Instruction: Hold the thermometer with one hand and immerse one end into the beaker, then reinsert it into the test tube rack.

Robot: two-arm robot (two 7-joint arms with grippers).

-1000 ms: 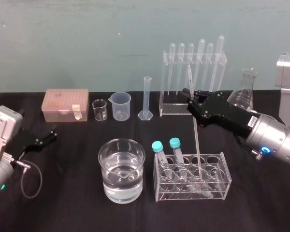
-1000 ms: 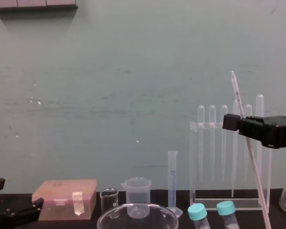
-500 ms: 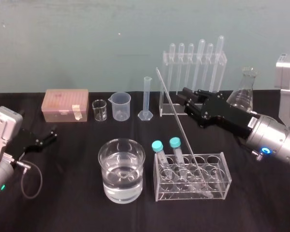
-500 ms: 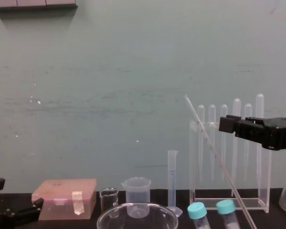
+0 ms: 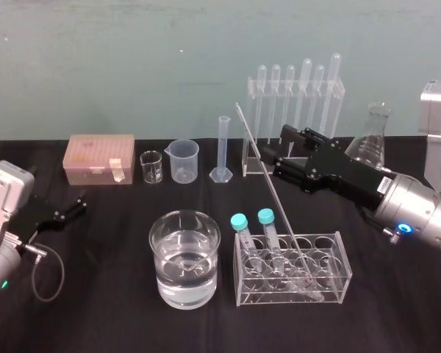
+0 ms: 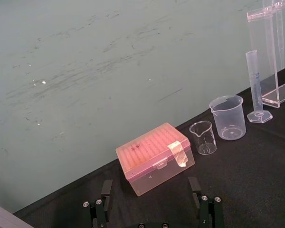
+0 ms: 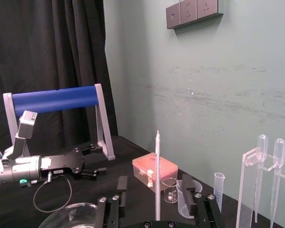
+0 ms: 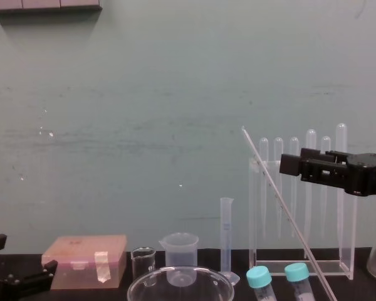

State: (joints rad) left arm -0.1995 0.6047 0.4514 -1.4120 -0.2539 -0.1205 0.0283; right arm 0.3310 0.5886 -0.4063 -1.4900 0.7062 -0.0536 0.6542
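The thermometer [image 5: 268, 184] leans to the left, its lower end standing in the low clear test tube rack [image 5: 331, 283], which also holds two teal-capped tubes. My right gripper [image 5: 274, 152] hovers open beside the rod's upper half. In the right wrist view the thermometer [image 7: 157, 175] rises in the gap between the fingers [image 7: 192, 197], touching neither. The chest view shows the thermometer [image 8: 282, 200] slanting just left of the right gripper [image 8: 291, 166]. The beaker [image 5: 184, 257], part full of water, stands left of the rack. My left gripper [image 6: 152, 209] is parked open at the far left [image 5: 75, 204].
Along the back stand a pink tip box [image 5: 101, 159], a tiny glass beaker [image 5: 151, 168], a plastic spouted beaker [image 5: 184, 160], a graduated cylinder [image 5: 223, 151], a tall pipette stand [image 5: 294, 92] and a conical flask [image 5: 371, 136]. Bare black cloth lies in front.
The right gripper let go of the thermometer and spread its fingers wide. The rod tipped from near upright to a leftward lean in the rack. The left arm stayed still.
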